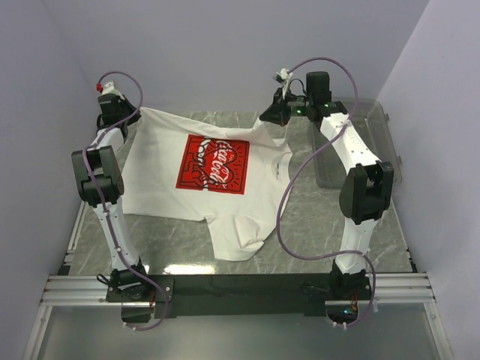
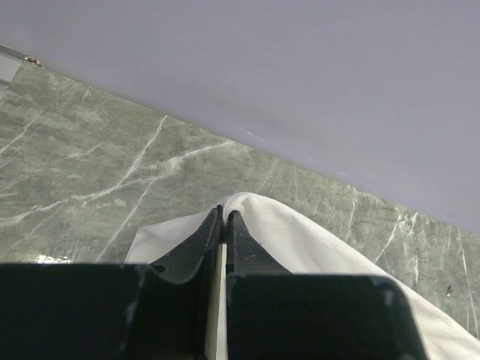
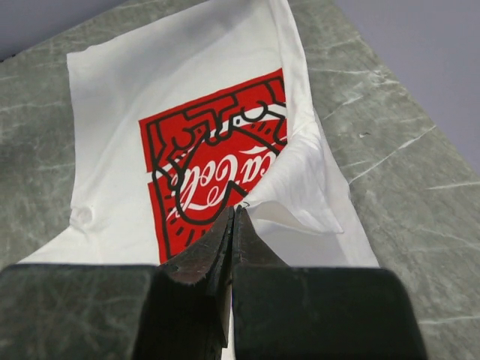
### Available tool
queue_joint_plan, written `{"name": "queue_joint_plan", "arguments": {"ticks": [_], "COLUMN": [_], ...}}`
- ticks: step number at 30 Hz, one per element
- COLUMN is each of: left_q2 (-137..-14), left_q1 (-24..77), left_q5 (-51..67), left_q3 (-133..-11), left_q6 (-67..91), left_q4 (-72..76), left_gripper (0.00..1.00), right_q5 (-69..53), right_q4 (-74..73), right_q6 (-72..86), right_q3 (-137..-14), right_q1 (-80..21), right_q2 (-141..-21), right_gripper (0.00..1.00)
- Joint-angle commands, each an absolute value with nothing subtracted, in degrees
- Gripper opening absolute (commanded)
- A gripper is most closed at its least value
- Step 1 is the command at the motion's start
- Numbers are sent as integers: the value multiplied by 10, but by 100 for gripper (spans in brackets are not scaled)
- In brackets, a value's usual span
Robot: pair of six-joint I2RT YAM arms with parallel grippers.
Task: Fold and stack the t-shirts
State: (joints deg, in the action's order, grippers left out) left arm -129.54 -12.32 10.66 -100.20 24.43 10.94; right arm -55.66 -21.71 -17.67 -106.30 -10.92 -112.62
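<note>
Two tools are clamping tight on the t-shirt (image 1: 157,172): your left tool (image 2: 223,219) and right tool (image 3: 232,216) are pinching its far edge. It is draping across the desk (image 1: 322,217), soft, limp, likely sagging between grips.

Bright, even overhead light with soft shadows. Glare strip along the near edge of the bench (image 1: 315,210). In the wrist views the dark fingers (image 2: 187,251) are slightly blurred up close.

The t-shirt (image 1: 157,172) lies spread on the table (image 1: 315,217), bin (image 1: 379,127) to its right.
</note>
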Motion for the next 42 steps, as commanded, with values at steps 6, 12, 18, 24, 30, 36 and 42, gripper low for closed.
{"name": "queue_joint_plan", "arguments": {"ticks": [6,12,18,24,30,36,42], "left_q2": [-1266,-1249,-1239,-1245,-1252,-1246,-1220], "left_q1": [-128,-130,-134,-134,-134,-134,-134], "left_q5": [92,83,72,55,47,40,33], "left_q3": [-1028,-1006,-992,-1000,-1005,-993,-953], "left_q6": [225,207,191,191,186,165,136], "left_q4": [108,126,134,122,116,108,110], "left_gripper": [8,6,4,4,6,8,9], "right_q5": [-570,-561,-573,-574,-574,-570,-563], "right_q4": [-253,-278,-301,-315,-322,-330,-345], "right_q6": [-222,-250,-270,-284,-294,-304,-322], "right_q3": [-1033,-1023,-1018,-1005,-987,-982,-979], "right_q1": [-120,-120,-120,-128,-137,-140,-138], "right_q2": [-1071,-1062,-1050,-1048,-1044,-1042,-1039], "right_gripper": [0,0,0,0,0,0,0]}}
